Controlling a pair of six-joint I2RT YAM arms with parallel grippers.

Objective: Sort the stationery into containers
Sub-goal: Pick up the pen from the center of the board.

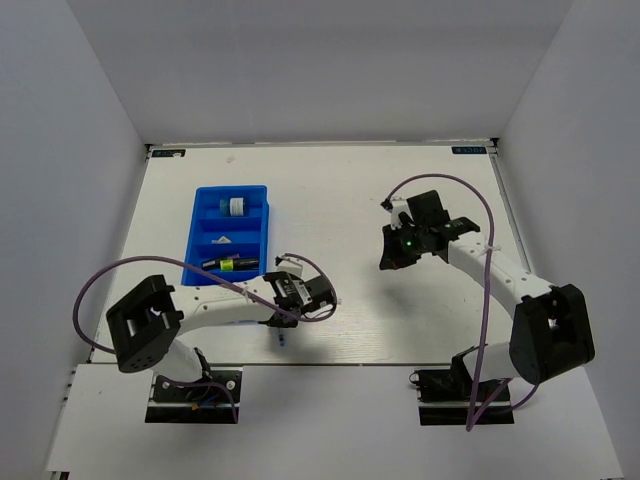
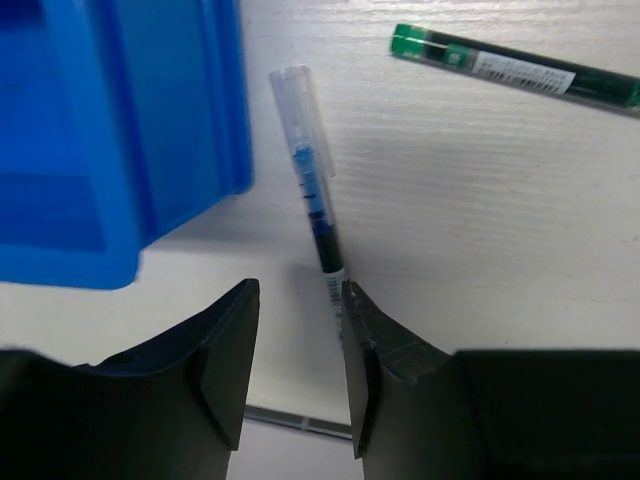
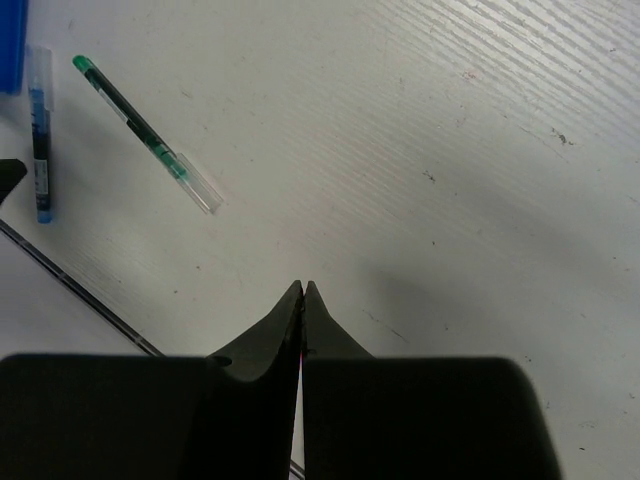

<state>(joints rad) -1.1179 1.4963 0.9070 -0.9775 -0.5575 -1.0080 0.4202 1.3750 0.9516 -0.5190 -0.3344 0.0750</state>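
The left gripper point(image 2: 298, 300) is hanging low over the table point(image 1: 400, 170), jaws standing apart. The blue pen point(image 2: 312, 195) is lying flat with its near end reaching beneath them, touching neither jaw, so nothing is being gripped there. That pen is sitting just beside the near right corner of the blue tray point(image 2: 120, 130), clear cap pointing far. The green pen point(image 2: 515, 68) is lying a little further right, apart from both. Over on the right, the right gripper point(image 3: 302, 290) is hovering over bare table with its jaws pressed together on nothing. In the tray, a small round pot point(image 1: 236, 206) is sitting in the far compartment and capped markers point(image 1: 232, 264) in the near one, so the sorting looks partly done, with the two pens left. This looks like the pick on the blue pen. The next move calls for centring the jaws across the barrel, closing, then lifting over the tray wall. The table is white and finely grained with a few specks, and plain white walls point(image 1: 320, 70) are closing it in on three sides.
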